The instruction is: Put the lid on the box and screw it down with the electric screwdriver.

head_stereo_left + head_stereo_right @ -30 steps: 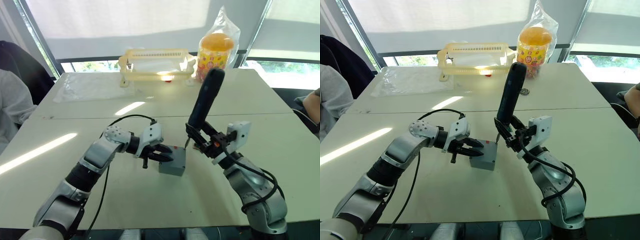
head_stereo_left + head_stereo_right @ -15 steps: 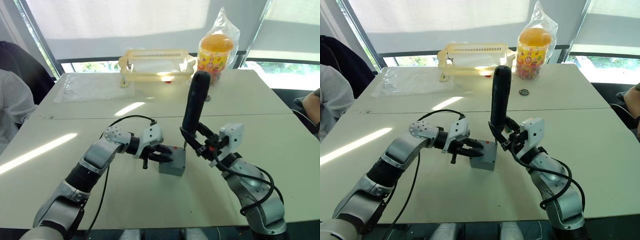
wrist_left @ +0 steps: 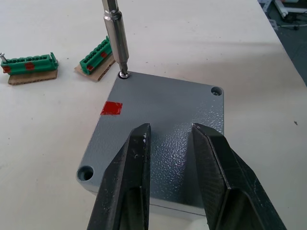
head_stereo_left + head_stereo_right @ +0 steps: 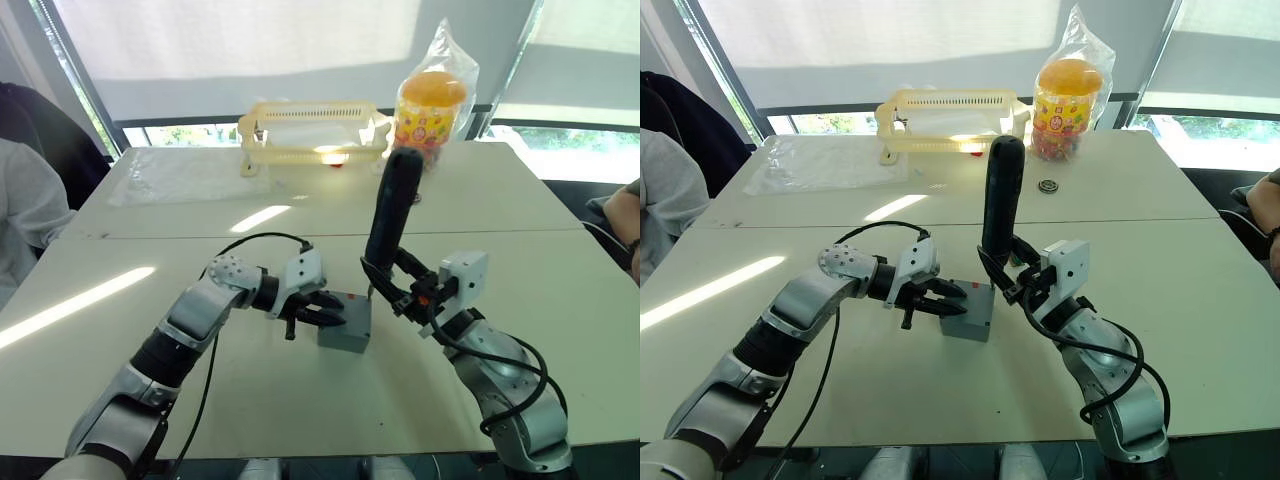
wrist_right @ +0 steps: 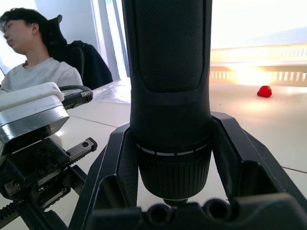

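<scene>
Right gripper (image 4: 392, 283) clamped around the lower barrel of the electric screwdriver (image 4: 391, 207), black fingers (image 5: 108, 163) pressed against both sides. Screwdriver held nearly upright, slightly tilted, metal bit (image 3: 116, 38) seated on a screw at one corner of the lid (image 3: 163, 129). Lid lying flush on the box (image 4: 346, 325), a small red mark (image 3: 111, 108) on its top face, open screw holes at two other corners.

Left gripper (image 4: 322, 309) reaching in from the opposite side, fingers (image 3: 129, 184) a little apart and resting flat on the lid, not closed on anything.

Just beyond the box, two green terminal blocks (image 3: 29, 64) on cardboard scraps, lying on the pale cream table (image 4: 250, 400). Box near the middle of the near table, a seam dividing it from a second table behind. Streaks of sunlight across the tabletop. At the far edge, a cream plastic basket (image 4: 312, 128), a small red object (image 4: 335, 158) beside it, a clear plastic sheet (image 4: 185, 172), and a bagged jar with orange lid (image 4: 433, 98). A small dark round object (image 4: 1046, 185) on the far table. Windows with white blinds behind. A person in a pale top (image 4: 22, 215) seated at the left, another person's arm (image 4: 622, 218) at the right edge.
</scene>
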Action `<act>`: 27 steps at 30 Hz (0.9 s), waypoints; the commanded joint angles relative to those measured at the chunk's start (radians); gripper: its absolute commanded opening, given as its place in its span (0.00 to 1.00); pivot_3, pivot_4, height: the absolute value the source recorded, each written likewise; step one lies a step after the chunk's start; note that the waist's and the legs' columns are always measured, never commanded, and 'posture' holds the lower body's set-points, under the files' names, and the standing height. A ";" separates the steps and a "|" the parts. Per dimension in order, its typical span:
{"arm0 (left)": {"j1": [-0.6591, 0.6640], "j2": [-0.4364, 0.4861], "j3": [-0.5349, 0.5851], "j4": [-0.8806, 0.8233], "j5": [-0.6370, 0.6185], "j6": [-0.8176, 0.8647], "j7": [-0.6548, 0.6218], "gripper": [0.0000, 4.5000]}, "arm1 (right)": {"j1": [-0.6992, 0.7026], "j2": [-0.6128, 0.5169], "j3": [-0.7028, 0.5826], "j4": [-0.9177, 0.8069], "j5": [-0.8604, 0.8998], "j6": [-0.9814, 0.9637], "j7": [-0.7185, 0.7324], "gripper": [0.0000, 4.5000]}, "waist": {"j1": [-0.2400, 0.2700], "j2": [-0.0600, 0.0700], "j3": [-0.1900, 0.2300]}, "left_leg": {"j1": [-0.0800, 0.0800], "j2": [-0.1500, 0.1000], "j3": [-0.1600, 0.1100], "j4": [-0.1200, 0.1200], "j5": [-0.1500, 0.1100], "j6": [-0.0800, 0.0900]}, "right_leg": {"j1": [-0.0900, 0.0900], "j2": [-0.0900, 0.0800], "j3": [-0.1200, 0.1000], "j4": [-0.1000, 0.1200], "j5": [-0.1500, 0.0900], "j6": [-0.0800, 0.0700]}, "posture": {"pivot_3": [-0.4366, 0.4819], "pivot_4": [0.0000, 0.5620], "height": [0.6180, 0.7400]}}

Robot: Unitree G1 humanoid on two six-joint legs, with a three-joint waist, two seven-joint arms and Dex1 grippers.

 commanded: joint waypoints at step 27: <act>0.020 0.010 -0.003 -0.035 0.005 0.021 0.003 0.29 | 0.085 0.002 0.070 0.138 -0.045 -0.032 0.026 0.39 | 0.000 -0.006 -0.006 | 0.010 0.000 0.000 -0.003 -0.001 0.000 | 0.009 -0.001 0.000 -0.001 -0.006 -0.005 | 0.48 0.27 1.00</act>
